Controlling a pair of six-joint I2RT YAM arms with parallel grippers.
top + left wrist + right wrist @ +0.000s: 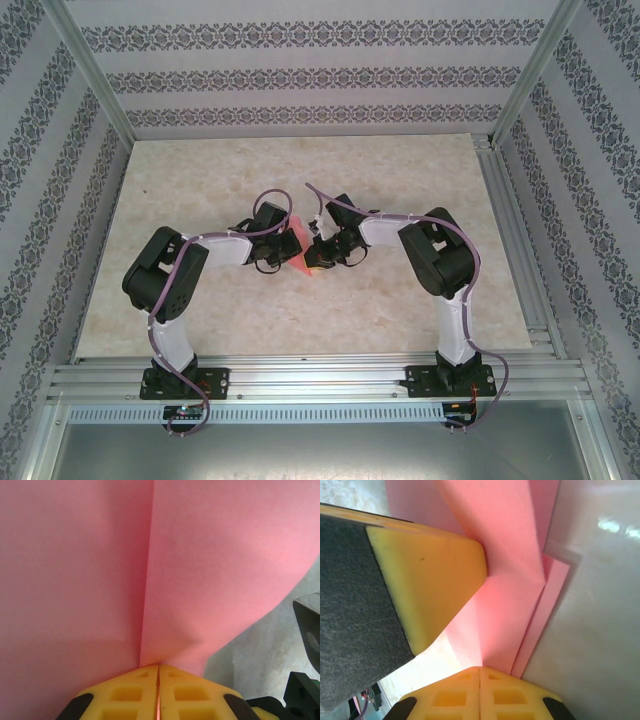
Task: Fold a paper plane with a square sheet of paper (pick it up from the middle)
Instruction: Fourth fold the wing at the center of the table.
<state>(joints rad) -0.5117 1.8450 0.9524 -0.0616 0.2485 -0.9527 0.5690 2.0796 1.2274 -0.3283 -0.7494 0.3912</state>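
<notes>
Near the middle of the table (pixel 200 300), the two arms are reaching toward each other. The left gripper (pixel 283 248) and right gripper (pixel 325 250) are meeting just beside one another at the paper (pixel 305 262). Both are working with jaws nearly closed, each pinching the pink-red paper between its yellow fingertips.

From the left wrist, the paper is rising out of the nearly closed tips and spreading wide above them, with one straight crease running up from the pinch. A dark part of the right gripper is showing at the right edge, over pale table.

From the right wrist, the paper is lying in several folded layers, with their edges stepping out to the right above the glossy table. A yellow finger (pixel 430 575) of the left gripper, with grey padding on its face, is pressing against the paper from the left, close to the right gripper's own nearly closed tips. Whether the paper is resting on the table or hanging just above it is not showing clearly.
</notes>
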